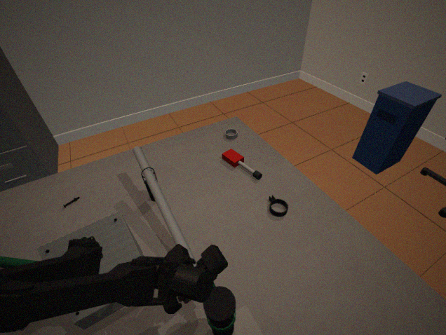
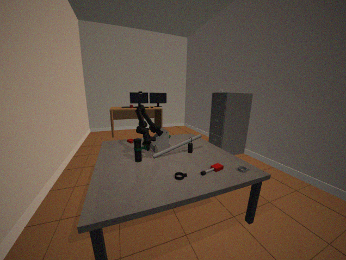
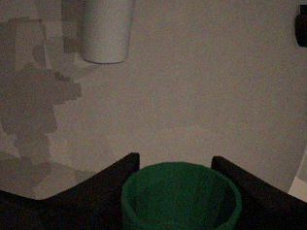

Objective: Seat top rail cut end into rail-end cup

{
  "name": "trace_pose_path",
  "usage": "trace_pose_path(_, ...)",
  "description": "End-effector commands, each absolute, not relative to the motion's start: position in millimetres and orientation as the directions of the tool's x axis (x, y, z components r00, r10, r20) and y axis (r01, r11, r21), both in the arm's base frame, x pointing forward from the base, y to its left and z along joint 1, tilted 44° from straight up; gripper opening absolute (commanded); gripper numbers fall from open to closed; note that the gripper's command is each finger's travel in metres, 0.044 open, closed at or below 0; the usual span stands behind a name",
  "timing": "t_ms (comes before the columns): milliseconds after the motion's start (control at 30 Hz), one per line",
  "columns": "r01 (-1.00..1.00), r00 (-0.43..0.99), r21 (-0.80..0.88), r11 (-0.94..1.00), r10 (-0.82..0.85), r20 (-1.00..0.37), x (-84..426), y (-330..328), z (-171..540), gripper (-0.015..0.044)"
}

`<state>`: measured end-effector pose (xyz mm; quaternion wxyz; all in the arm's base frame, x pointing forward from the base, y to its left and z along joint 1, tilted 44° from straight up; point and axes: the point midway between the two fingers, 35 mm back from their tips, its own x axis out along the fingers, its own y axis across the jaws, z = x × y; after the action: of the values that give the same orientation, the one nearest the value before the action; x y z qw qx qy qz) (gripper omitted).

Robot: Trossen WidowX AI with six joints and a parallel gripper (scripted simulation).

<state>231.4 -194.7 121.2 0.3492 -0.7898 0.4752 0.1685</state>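
The grey rail [image 1: 163, 204] [image 2: 175, 147] [image 3: 108, 33] runs through the loop on the small black post [image 2: 190, 147] and slopes down, its cut end low near the table. The big black post [image 1: 219, 305] [image 2: 137, 155] stands upright with the green brace band [image 1: 223, 328] [image 2: 136, 149] around its upper part. The green rail-end cup [image 3: 180, 214] lies between the fingers of my gripper [image 3: 176, 162], which is shut on it beside the post. The cup's open mouth shows in the wrist view, and the rail's end is apart from it, farther up and left. The cup's fastening to the band is unclear.
A black ring clamp [image 1: 278, 214] [image 2: 179, 179], a red block with a rod [image 1: 233, 157] [image 2: 216, 167] and a grey ring [image 1: 231, 137] lie beyond the rail. A dark bolt [image 1: 71, 202] lies near the grey plate [image 1: 86, 234] under the arm.
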Motion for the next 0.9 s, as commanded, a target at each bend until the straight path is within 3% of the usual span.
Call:
trace_pose_path(0, -0.868, 0.492, -0.391, -0.305, -0.633, -0.598, 231, -195, 121, 0.0210)
trace_pose_path(300, -0.869, 0.490, -0.391, -0.303, -0.628, -0.604, 234, -179, 121, 0.0440)
trace_pose_path(867, -0.867, 0.494, -0.396, -0.302, -0.621, -0.608, 237, -142, 121, 0.0440)
